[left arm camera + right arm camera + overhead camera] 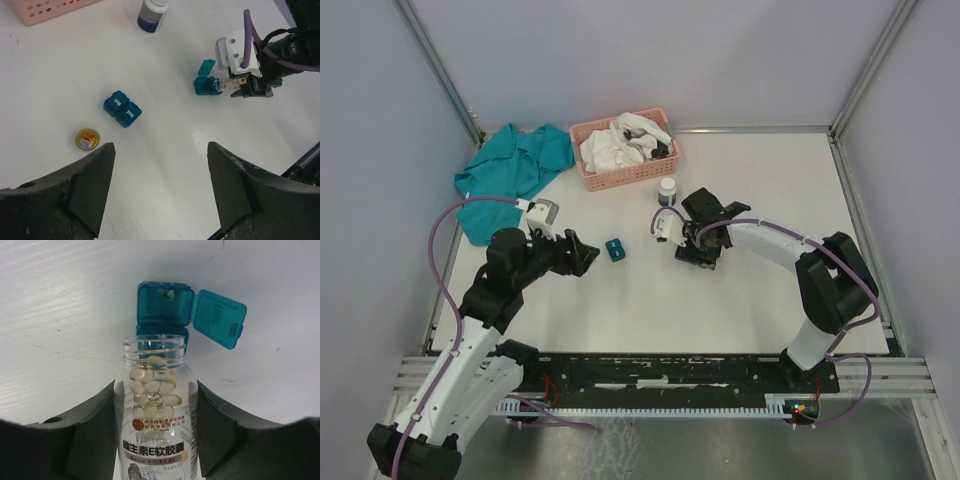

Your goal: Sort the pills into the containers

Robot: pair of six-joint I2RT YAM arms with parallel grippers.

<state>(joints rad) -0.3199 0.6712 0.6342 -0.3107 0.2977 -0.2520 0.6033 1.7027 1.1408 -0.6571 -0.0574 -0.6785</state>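
White laminate tabletop (750, 300), faintly scuffed, runs under everything, with pale lavender walls (670, 60) behind it. Nearest the bases, the left gripper (160, 146) hangs released, its broad, dark, matte fingers (85, 195) spread wide with nothing between them. Just ahead of it lies a round gold cap (88, 139). Beyond that sits the closed container (122, 108), a glossy teal plastic block of two joined cells with white lettering on the lids; the overhead view reduces it to a small teal square.

To the right, the right gripper (155, 390) is clenched on a clear bottle (155, 450). The bottle is open-mouthed, threaded at the neck and filled with pale, translucent oval capsules (172, 400). Its mouth lies just beside the open container (164, 305), whose hinged lid (220, 320) is flipped aside, a detail both wrist views give.

Farther back stand a white bottle (667, 190) with a dark label, a pink lattice basket (625, 178) of white cloth, and a crumpled teal garment (515, 170).
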